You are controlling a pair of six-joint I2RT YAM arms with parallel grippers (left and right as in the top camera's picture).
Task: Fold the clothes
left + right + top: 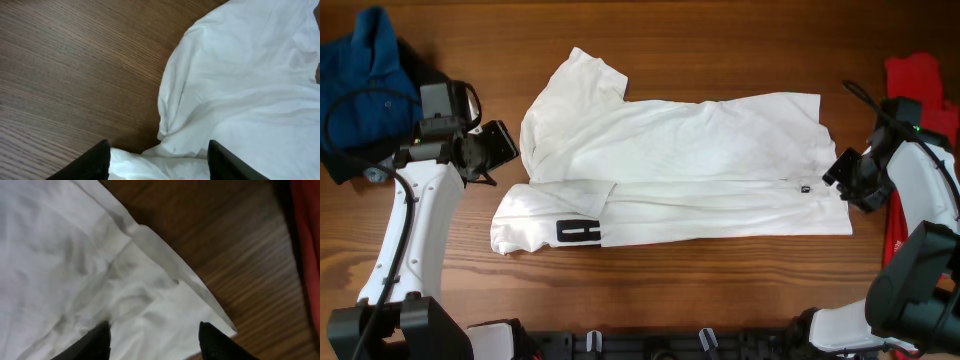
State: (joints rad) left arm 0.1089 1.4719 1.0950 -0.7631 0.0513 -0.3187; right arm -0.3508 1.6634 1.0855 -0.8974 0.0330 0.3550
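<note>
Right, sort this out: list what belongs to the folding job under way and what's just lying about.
In hand: white T-shirt, partly folded, in the middle; left gripper, open at its sleeve end; right gripper, open at its hem end.
Lying about: blue garment, far left corner; red garment, right edge. Both are clothes too, but neither gripper touches them.

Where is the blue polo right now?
In the overhead view, the blue polo is bunched at the far corner on the robot's left side, just behind the left gripper and apart from the white T-shirt spread in the middle.
</note>
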